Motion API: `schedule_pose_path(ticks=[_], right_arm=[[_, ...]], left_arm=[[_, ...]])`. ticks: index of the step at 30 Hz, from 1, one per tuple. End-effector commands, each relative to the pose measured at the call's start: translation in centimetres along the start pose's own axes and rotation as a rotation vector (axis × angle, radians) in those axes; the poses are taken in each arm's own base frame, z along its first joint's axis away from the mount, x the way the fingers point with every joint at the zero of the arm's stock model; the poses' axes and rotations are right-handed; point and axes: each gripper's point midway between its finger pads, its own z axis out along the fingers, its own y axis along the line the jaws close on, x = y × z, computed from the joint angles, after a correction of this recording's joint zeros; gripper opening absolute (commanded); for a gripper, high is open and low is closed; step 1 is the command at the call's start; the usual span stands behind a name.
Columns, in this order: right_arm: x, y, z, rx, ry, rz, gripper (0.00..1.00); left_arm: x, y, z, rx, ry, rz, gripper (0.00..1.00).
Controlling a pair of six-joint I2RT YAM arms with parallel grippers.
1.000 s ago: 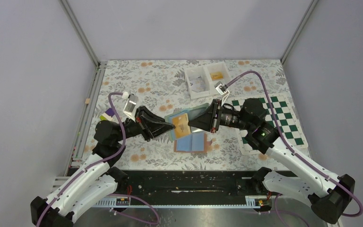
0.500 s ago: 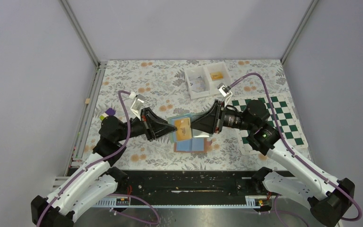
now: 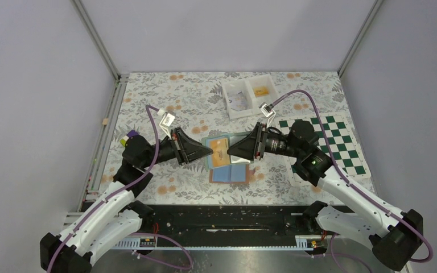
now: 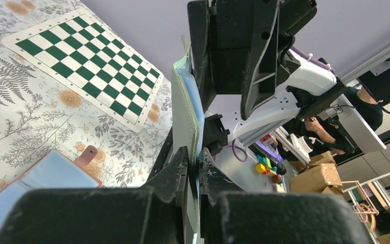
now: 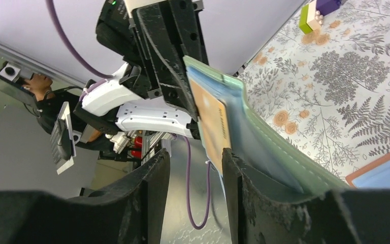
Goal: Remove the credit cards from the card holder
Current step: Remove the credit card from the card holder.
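The tan-brown card holder lies open on the table, light-blue panels up; it also shows in the left wrist view with its tab. My left gripper is shut on the edge of a second wallet with a pale-green cover and blue pockets, held upright above the table. An orange-tan card sits in its pocket. My right gripper is open. Its jaws stand at the wallet's opposite edge, one finger against the card's edge. Another orange-yellow card lies in the white tray at the back.
A white two-compartment tray stands at the back. A green-and-white chessboard mat lies at the right. Small purple and lime blocks sit at the table's left edge.
Both arms have shifted only slightly. The left wrist has moved a little right and down with the pale-green wallet; the right jaws have opened at its other edge.
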Motion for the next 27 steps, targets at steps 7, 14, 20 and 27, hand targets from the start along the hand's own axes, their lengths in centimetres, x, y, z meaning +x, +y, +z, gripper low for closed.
schedule_pose_path(ticks=[7,14,20,27], right_arm=[[-0.8,-0.6,0.6,0.007,-0.036,0.004,0.54],[-0.9,0.7,1.1,-0.085,-0.024,0.028,0.47],[-1.1,1.9,1.3,-0.177,-0.024,0.041,0.1],[-0.9,3.1,1.4,-0.275,-0.001,0.051,0.12]], left_arm=[[-2.8,-3.3,0.0,0.093,-0.066,0.037,0.0],[-2.6,-3.3,0.1,0.109,-0.053,0.017,0.0],[-2.4,-2.9,0.1,0.095,-0.046,0.022,0.0],[-2.4,-2.8,0.3,0.104,-0.041,0.004,0.0]])
